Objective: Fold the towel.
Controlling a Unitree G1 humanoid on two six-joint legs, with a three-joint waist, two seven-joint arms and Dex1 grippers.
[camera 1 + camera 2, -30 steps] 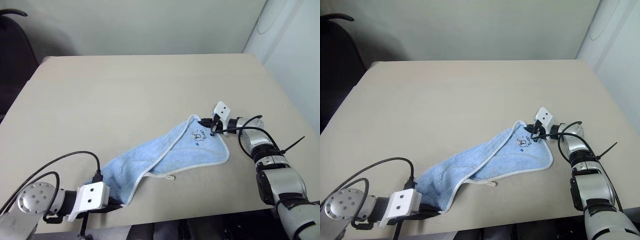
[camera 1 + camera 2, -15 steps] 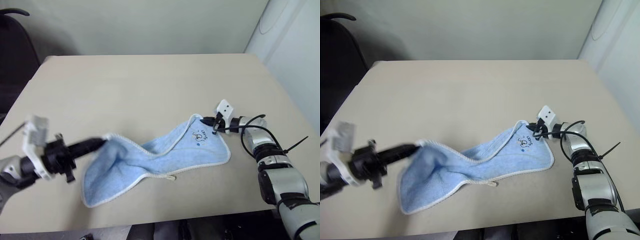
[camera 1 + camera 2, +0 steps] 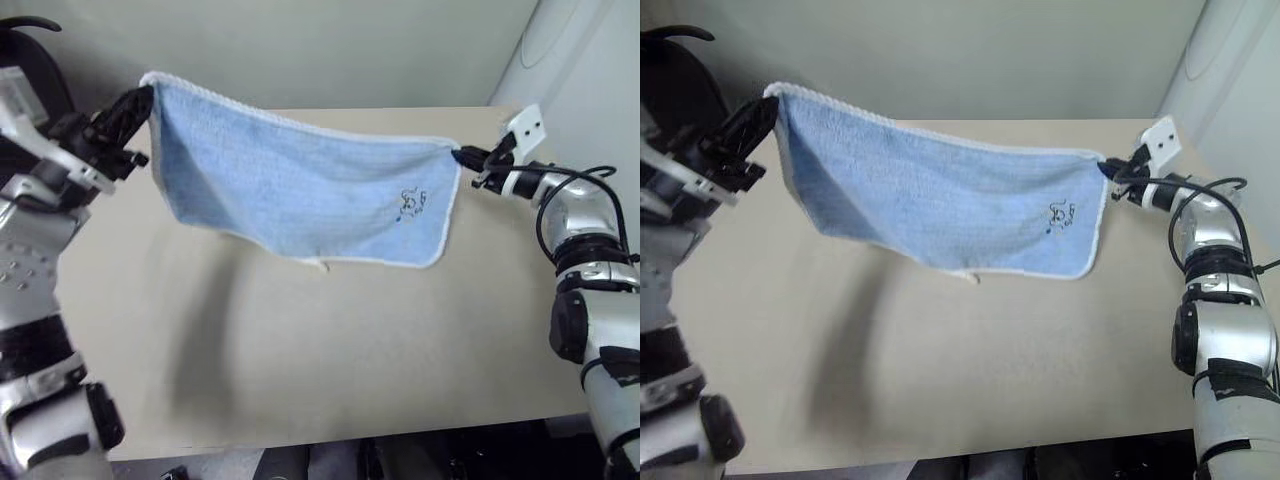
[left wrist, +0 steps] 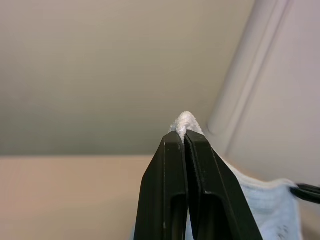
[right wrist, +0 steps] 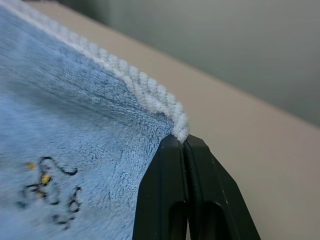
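The towel (image 3: 300,190), light blue with white stitched edging, hangs spread in the air above the beige table (image 3: 330,350). My left gripper (image 3: 143,95) is shut on its upper left corner, and my right gripper (image 3: 457,153) is shut on its upper right corner. A dark logo (image 3: 410,203) sits near the right corner and a small white loop (image 3: 322,265) dangles from the lower edge. In the left wrist view the white corner (image 4: 184,121) pokes out between the closed fingers. The right wrist view shows the edging (image 5: 150,95) pinched at the fingertips.
A dark chair (image 3: 30,60) stands at the table's far left. A pale wall runs behind the table, with a white surface at the far right (image 3: 590,80).
Both arms rose and lifted the towel off the table. The left gripper swung from the near left edge up and forward, and the towel now hangs stretched between both grippers.
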